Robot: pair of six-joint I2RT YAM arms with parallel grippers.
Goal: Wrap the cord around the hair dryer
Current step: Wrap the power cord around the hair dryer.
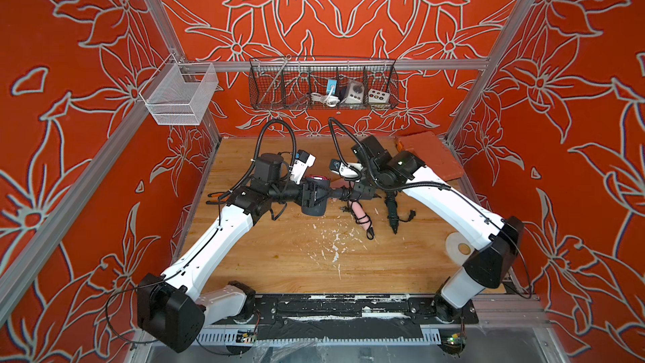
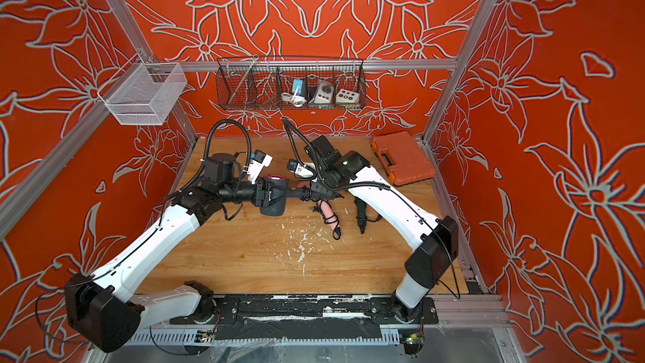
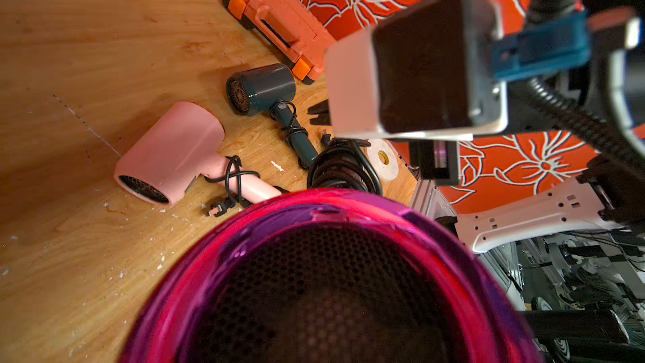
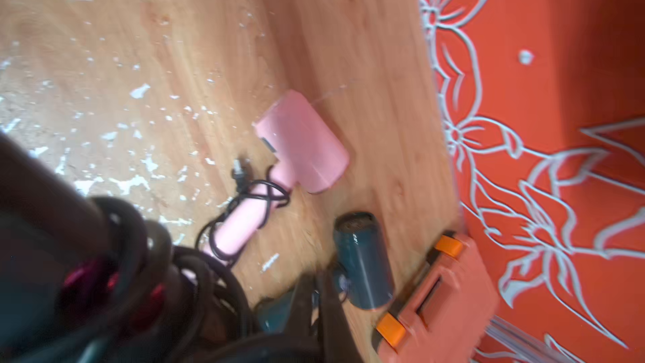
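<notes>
Both arms reach forward from their bases, elbows folded low and outward, and meet nose to nose at mid-workspace.

Left arm [image 1: 209,249]: wrist level. The left claw [image 1: 311,194] points toward the robot's right, jaws part open and clamped across the barrel of the hair dryer [image 1: 313,208].

Right arm [image 1: 453,204]: wrist level. The right claw [image 1: 348,193] faces the left one, jaws fully closed (whether anything is pinched between them cannot be made out).

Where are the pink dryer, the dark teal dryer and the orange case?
pink dryer [image 3: 174,148], left wrist view, on its barrel.
dark teal dryer [image 3: 270,87], left wrist view, on its barrel.
orange case [image 2: 403,158], in a top view, on its lid.
</notes>
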